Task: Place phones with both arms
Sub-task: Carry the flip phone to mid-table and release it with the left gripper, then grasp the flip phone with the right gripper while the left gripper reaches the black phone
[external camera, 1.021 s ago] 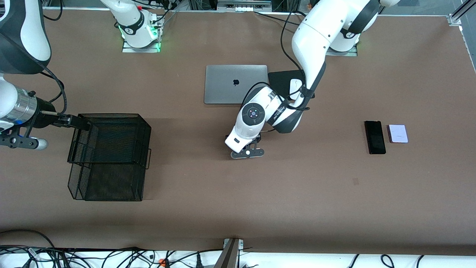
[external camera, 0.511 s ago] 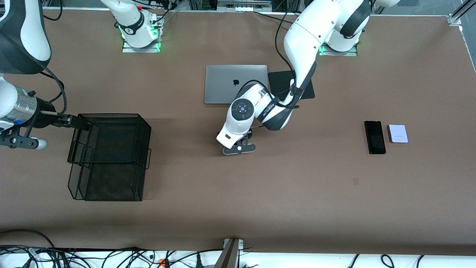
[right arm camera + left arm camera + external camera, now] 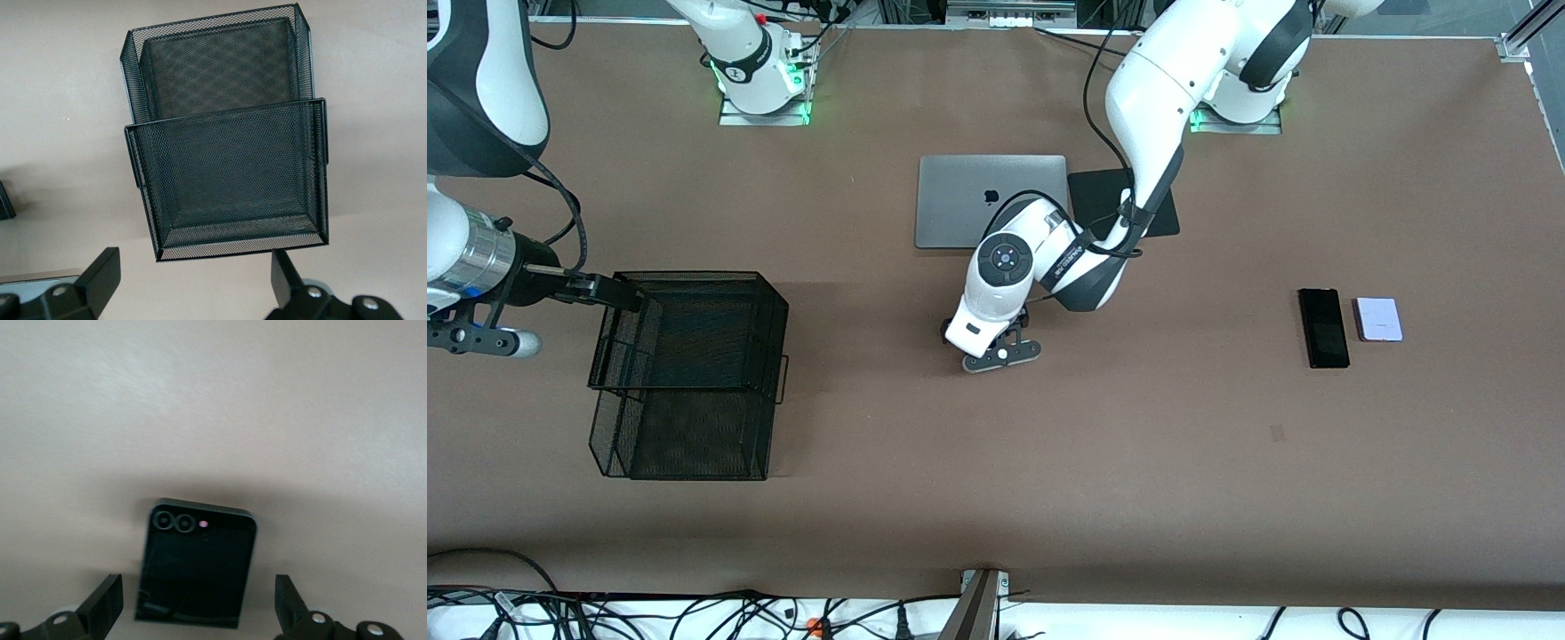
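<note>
Brown matting covers the wide table, and near its centre the left gripper hangs low with its fingers spread wide and touching nothing. Flat on the mat between them lies the small near-square black phone. Its camera lenses are at the end away from the wrist and its longer sides run parallel to the fingers, with a clear gap on each side. The front view hides this phone under the left hand. Seen from the front camera, a closed silver laptop sits at about twelve o'clock from that hand. The long black slab phone and the pale lavender-white squarish phone lie side by side, just apart, out at three o'clock toward the left arm's end. At nine o'clock stands a two-tier black wire-mesh tray, where the right gripper waits above the upper tier's rim, its fingers also parted and empty. The left arm is by far the nearer to the small phone, so any regrasp would probably mean closing straight across its shorter width. The right arm would have to reach in toward the centre.
</note>
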Available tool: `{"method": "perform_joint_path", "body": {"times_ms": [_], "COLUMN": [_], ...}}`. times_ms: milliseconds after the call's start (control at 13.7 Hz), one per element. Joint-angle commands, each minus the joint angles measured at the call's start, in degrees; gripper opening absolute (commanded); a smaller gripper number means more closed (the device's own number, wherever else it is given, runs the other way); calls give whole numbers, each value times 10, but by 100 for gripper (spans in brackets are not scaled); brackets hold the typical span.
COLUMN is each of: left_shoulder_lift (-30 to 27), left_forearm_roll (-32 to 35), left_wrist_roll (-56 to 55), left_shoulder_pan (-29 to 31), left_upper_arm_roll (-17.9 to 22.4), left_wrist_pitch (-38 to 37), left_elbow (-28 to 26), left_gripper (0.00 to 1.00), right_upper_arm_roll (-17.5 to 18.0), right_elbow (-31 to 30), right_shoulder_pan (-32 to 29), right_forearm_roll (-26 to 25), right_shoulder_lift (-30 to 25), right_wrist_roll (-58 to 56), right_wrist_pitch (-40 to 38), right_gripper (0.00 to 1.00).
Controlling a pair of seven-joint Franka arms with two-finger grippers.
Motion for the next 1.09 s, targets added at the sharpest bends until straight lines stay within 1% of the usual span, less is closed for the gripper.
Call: {"method": "perform_joint_path", "body": {"times_ms": [0,73,146,219,365,511,584,657,803,948,1021], "left_shoulder_lift": [-51,-74,-101,-131,-192,-252,-279,-297,-311,-313,-313], "left_forearm_roll": [-5,-8,-8,-8,0,27,42,59,90,131,148], "left_wrist_roll": [31,70,104,132,200,287,327,360,415,461,478], "left_shoulder_pan": [33,40,57,73,110,166,195,225,279,321,341], "left_upper_arm_roll": [2,2,2,2,4,5,5,5,4,4,3], "left_wrist_pitch": [-103,-142,-169,-183,-187,-186,-186,-187,-186,-182,-172], "left_elbow": [-11,-29,-56,-89,-184,-276,-313,-340,-364,-377,-383], "left_gripper": [100,100,100,100,100,100,100,100,100,100,100], "right_upper_arm_roll": [-1,1,5,5,9,9,9,9,6,9,9], "right_elbow": [-7,-5,1,9,27,26,26,26,28,38,52], "right_shoulder_pan": [2,7,29,52,106,167,199,232,288,303,324], "right_forearm_roll": [10,10,9,8,8,12,20,19,9,6,5], "right_shoulder_lift": [-9,-7,-5,1,17,30,40,58,93,133,160], "right_wrist_roll": [2,2,9,46,116,161,190,217,222,220,220], "right_wrist_pitch": [2,3,5,5,7,52,69,100,196,234,251], "right_gripper": [100,100,100,100,100,100,100,100,100,100,100]}}
